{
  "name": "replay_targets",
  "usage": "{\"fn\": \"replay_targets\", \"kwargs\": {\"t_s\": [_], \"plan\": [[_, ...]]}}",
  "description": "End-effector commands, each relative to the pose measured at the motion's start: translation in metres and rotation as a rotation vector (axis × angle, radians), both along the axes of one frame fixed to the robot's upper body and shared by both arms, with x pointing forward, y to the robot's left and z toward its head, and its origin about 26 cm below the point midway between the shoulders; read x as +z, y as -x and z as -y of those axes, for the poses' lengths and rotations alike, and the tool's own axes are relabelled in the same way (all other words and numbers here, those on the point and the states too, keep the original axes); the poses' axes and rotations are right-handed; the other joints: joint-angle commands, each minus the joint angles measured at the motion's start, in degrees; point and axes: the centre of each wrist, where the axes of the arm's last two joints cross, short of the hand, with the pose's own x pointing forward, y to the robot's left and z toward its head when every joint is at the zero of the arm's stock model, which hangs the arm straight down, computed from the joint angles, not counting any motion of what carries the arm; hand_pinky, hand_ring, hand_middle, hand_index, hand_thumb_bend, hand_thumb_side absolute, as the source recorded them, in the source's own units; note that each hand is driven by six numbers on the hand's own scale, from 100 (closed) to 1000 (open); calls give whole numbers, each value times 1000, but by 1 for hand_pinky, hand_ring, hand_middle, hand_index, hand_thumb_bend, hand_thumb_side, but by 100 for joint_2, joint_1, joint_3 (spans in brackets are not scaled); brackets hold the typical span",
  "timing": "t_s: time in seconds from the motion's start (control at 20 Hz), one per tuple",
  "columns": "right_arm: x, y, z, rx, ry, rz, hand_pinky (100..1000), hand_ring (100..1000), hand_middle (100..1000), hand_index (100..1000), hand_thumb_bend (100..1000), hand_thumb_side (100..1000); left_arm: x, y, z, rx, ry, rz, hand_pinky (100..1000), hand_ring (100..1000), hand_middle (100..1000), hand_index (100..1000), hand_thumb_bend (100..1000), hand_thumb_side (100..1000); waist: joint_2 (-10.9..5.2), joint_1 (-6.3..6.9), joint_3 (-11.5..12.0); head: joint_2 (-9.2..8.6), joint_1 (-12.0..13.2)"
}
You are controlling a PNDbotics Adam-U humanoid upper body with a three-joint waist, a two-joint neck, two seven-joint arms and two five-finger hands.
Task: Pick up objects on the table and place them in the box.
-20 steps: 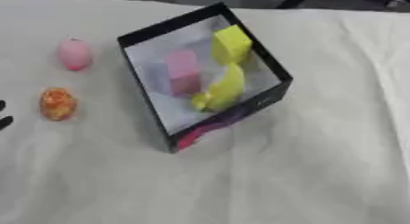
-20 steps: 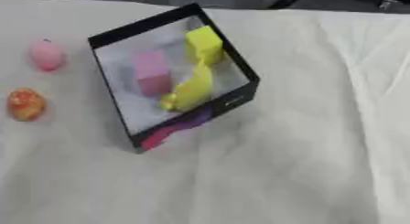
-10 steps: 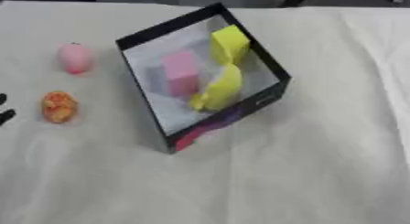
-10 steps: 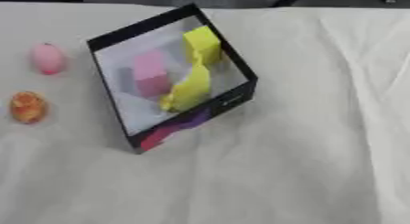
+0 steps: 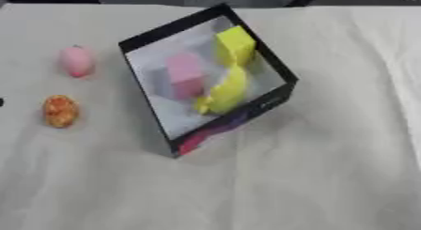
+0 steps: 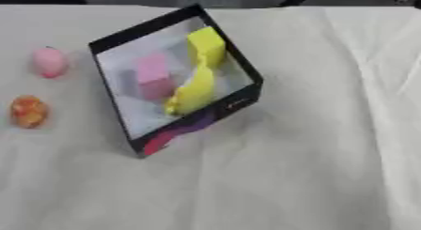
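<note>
The box (image 5: 274, 69) sat near the middle of the counter (image 5: 329, 168), turned askew so one corner pointed toward the robot. It was black outside with a pale lining, and its near corner carried a pink and purple patch. A small light mark showed on the right outer wall, perhaps a label, but nothing on it could be read.

Inside lay three things: a pink block (image 5: 186, 75) toward the left, a yellow block (image 5: 235, 45) at the far right corner, and a yellow curved piece (image 5: 223, 90) lying just in front of it, leaning along the right wall. They looked dropped in rather than arranged, each resting where it landed, which fits a task that only asks that things end up inside.

Two things were left outside, both on the counter to the left of the box and apart from it: a pink rounded object (image 5: 75, 61) farther back and an orange speckled one (image 5: 60, 111) nearer. Lying on that side, they seemed best suited to the left arm's reach, and the orange one was probably the easier next pick.

At the left edge of the left eye view a small dark sliver (image 5: 2, 102) showed beside the orange object; it may have been part of the left robot hand, but whether its fingers were released or clenched could not be told. The right robot hand appeared in neither view.
</note>
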Motion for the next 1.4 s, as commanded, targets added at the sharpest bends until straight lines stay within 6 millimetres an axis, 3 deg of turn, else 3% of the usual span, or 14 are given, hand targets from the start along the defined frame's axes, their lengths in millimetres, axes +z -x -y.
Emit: {"fn": "replay_targets", "kwargs": {"t_s": [0.05,0.25,0.4,0.6,0.8,0.85,0.95,1.15,1.3,1.35,1.4], "plan": [[8,4,2,-6,11,29,908,731,700,856,100,579,31,2,-17,49,-146,72,841,864,910,914,192,825,-176,89,5,-23,-11],[6,5,4,-15,16,20,908,725,695,852,100,578,54,4,-30,128,-360,-5,845,859,900,911,223,773,-220,113,9,-11,-21],[6,6,5,-25,20,14,907,718,689,847,100,577,68,6,-36,167,-583,-113,851,865,902,913,254,788,-247,131,19,-4,-34],[4,7,7,-37,27,-4,906,711,685,844,100,580,86,4,-41,98,-879,-269,875,886,926,919,345,725,-280,145,37,16,-61],[3,8,8,-42,30,-11,906,711,685,844,100,580,95,0,-47,62,-976,-313,875,886,926,919,345,725,-291,145,51,26,-77],[4,8,8,-43,30,-12,901,711,690,847,100,588,94,0,-47,59,-983,-318,835,839,864,899,481,575,-284,151,43,15,-70],[5,8,7,-48,31,-22,899,707,687,845,100,591,91,-3,-51,43,-1043,-357,793,801,822,879,513,524,-262,174,-47,-28,-5],[5,7,6,-49,25,-34,900,705,683,843,100,592,93,-15,-60,47,-1201,-461,731,722,804,863,487,366,-251,141,-77,-59,37],[6,6,5,-39,24,-29,899,702,681,841,100,590,93,-22,-69,64,-1274,-530,728,721,818,851,443,217,-251,127,-71,-54,56],[7,6,5,-36,25,-28,899,702,681,840,100,589,92,-24,-72,68,-1292,-548,730,727,819,842,401,114,-252,124,-66,-54,62],[7,6,4,-34,26,-27,899,701,680,840,100,589,92,-26,-73,71,-1308,-565,731,732,819,838,388,100,-252,123,-62,-55,69]]}}
